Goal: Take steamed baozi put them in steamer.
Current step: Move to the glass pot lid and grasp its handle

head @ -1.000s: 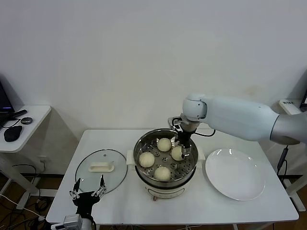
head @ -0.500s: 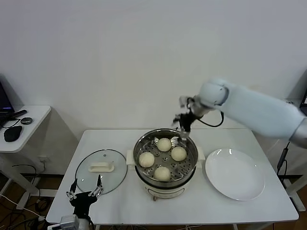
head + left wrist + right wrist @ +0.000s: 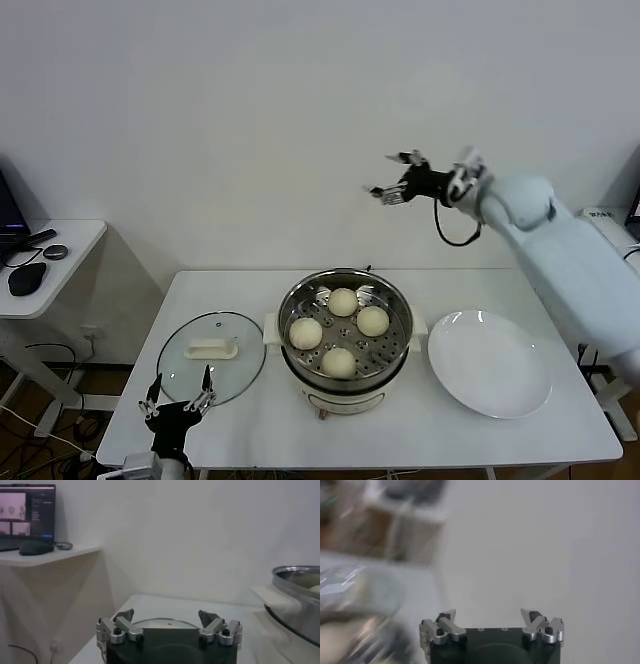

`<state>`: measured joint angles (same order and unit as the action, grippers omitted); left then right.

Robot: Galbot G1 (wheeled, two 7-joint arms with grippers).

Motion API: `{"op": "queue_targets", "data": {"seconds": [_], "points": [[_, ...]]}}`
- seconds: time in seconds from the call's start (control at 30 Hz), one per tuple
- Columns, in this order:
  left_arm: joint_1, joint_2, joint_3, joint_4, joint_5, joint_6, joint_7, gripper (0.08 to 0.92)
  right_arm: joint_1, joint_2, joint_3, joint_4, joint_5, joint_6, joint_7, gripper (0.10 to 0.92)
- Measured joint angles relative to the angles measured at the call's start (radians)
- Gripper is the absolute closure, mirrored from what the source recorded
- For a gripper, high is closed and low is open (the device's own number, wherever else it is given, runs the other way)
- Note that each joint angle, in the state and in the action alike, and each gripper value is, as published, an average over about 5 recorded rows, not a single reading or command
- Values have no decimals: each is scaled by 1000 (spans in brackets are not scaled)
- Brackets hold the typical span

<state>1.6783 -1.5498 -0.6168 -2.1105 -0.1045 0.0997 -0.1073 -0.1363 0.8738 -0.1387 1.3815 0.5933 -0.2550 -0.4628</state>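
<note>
Four cream-white baozi lie on the perforated tray inside the shiny steel steamer (image 3: 345, 292) at the table's middle: one at the back (image 3: 343, 301), one on the left (image 3: 306, 332), one on the right (image 3: 372, 320), one at the front (image 3: 339, 361). My right gripper (image 3: 395, 175) is open and empty, raised high above and behind the steamer, in front of the wall; in its own view (image 3: 491, 620) its jaws stand wide apart. My left gripper (image 3: 178, 395) is open and empty, low at the table's front left edge near the glass lid; its own view (image 3: 169, 622) shows the steamer's rim (image 3: 295, 575).
A round glass lid (image 3: 211, 351) with a white handle lies flat left of the steamer. A bare white plate (image 3: 490, 362) sits right of it. A side desk (image 3: 40, 262) with a mouse stands far left. The wall is close behind the table.
My right gripper rose out of the steamer, leaving the right-hand baozi on the tray, and swung up and back to the right. The left gripper barely shifted.
</note>
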Motion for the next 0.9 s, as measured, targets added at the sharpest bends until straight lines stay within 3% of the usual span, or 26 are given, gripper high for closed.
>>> {"op": "queue_targets", "data": {"seconds": [0.43,0.63,0.9], "points": [[-77,43,-53,82,210,-66,10,177,-703,247,676,181,-6,129,276,203],[-144,86,-72,192,556,-130,-62,177,-910,330,807,258,-8,166,333,203],[-208,213,-21,318,1076,-167,-109,177,-1059,392,894,316,-10,191,379,203]]}}
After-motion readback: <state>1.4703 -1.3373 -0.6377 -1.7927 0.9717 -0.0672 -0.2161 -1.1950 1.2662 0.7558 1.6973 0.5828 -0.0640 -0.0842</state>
